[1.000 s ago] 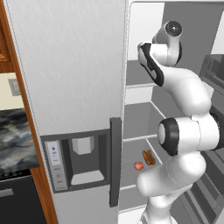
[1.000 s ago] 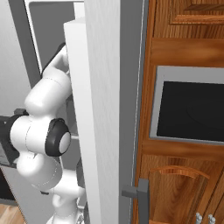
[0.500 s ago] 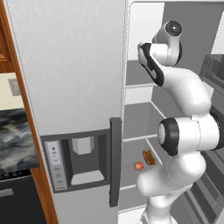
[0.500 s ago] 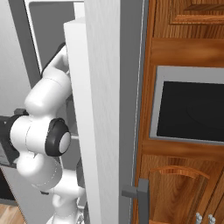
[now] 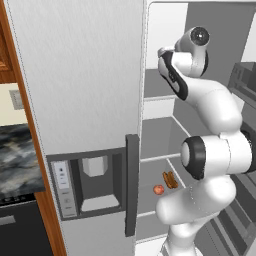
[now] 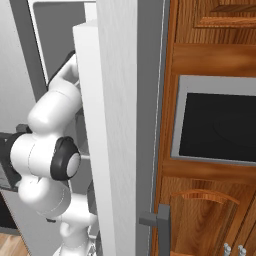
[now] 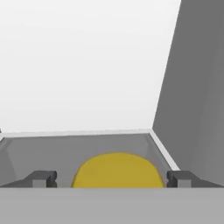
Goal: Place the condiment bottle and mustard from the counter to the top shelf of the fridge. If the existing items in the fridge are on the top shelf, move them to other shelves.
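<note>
In the hand view a rounded yellow thing (image 7: 117, 170), likely the mustard, sits on the grey fridge shelf (image 7: 52, 148) close to the white back wall. My gripper (image 7: 111, 179) is open, one dark finger tip (image 7: 41, 179) on each side of the mustard, with a gap on both sides. In the left base view the arm (image 5: 200, 95) reaches up into the top of the open fridge, and its upper end is in sight to the right of the door edge. The condiment bottle is out of view.
On a lower fridge shelf lie a small red item (image 5: 158, 189) and an orange item (image 5: 170, 180). The closed left door carries a dispenser (image 5: 92, 182) and a dark handle (image 5: 131, 185). The open fridge door (image 6: 120, 125) stands beside wooden cabinets with a built-in oven (image 6: 220, 125).
</note>
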Robot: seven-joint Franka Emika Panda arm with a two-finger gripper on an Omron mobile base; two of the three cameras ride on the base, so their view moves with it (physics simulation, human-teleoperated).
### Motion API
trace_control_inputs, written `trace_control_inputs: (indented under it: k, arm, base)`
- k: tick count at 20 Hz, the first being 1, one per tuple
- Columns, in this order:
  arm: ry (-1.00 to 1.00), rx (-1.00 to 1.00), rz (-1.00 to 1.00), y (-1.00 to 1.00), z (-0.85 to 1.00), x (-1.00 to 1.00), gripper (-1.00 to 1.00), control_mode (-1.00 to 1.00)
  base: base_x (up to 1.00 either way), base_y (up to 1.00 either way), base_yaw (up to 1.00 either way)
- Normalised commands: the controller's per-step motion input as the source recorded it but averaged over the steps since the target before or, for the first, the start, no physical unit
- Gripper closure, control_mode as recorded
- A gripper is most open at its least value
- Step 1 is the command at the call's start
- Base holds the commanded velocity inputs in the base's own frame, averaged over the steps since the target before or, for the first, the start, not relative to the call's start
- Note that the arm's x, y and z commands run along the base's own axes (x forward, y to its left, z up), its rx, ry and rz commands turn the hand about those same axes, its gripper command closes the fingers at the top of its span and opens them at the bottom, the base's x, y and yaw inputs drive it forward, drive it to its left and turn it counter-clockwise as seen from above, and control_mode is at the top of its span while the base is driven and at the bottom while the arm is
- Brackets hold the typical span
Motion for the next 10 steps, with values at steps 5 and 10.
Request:
trace_control_inputs:
  k: [5,10]
  arm:
    - [-0.14,0.00,0.00,-0.02,0.00,-0.02,-1.00,-1.00]
    - [-0.13,0.00,0.00,0.00,0.00,-0.02,-1.00,-1.00]
  base:
    - [0.00,0.00,0.00]
    - [0.00,0.00,0.00]
